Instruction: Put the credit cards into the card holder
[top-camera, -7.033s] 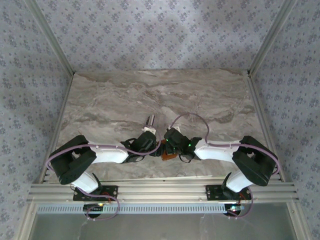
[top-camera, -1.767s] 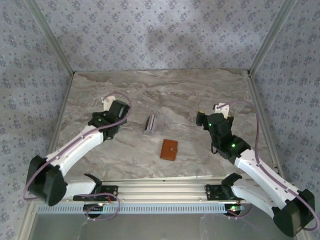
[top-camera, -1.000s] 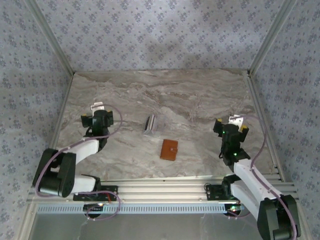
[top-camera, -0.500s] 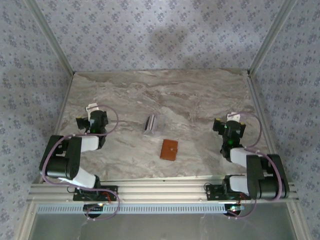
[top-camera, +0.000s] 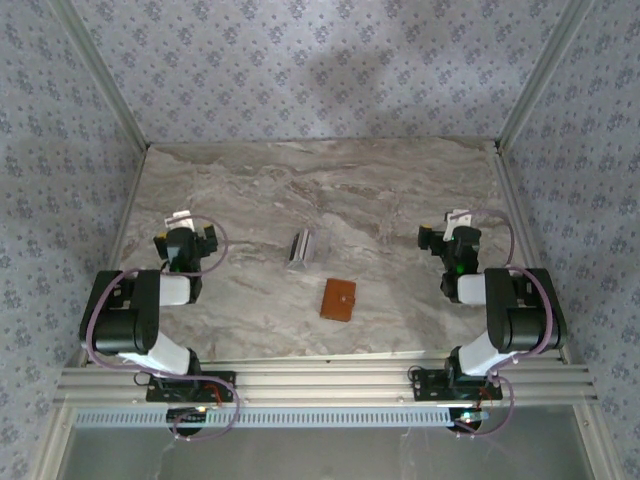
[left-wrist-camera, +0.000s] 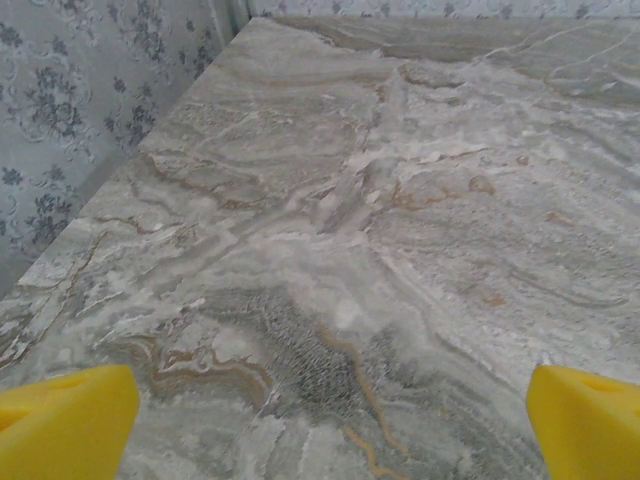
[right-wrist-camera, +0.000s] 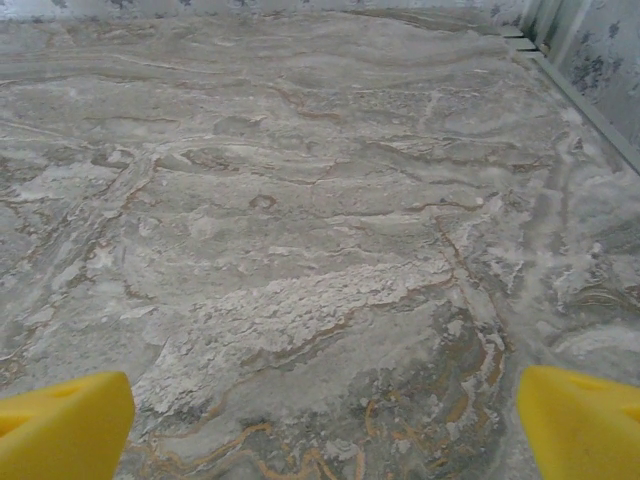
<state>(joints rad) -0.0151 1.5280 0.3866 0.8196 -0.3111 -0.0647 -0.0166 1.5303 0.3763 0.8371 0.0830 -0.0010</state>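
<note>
On either side of the marble table (top-camera: 400, 180), my two arms sit folded tight over their bases, upper links doubled down by the near rail and wrists pointing out toward the far wall. My left gripper (top-camera: 185, 238) hangs low near the left edge of the table, and my right gripper (top-camera: 452, 238) mirrors it near the right edge, the two well apart.

Any print on the things between them is too small for me to read.

Both pincers stand wide apart and hold nothing. From my left wrist I see my yellow fingertips (left-wrist-camera: 62, 422) at the two bottom corners of the view, with veined stone between them. My right wrist shows the same: yellow fingertips (right-wrist-camera: 60, 425) spread to the corners over bare marble, touching nothing.

The card holder (top-camera: 338, 299) lies closed and flat on the table, brown, nearer the front edge and about midway between my grippers. The credit cards (top-camera: 302, 246) are a pale stack just beyond it and slightly to its left, apart from it and out of reach of both pincers.
</note>
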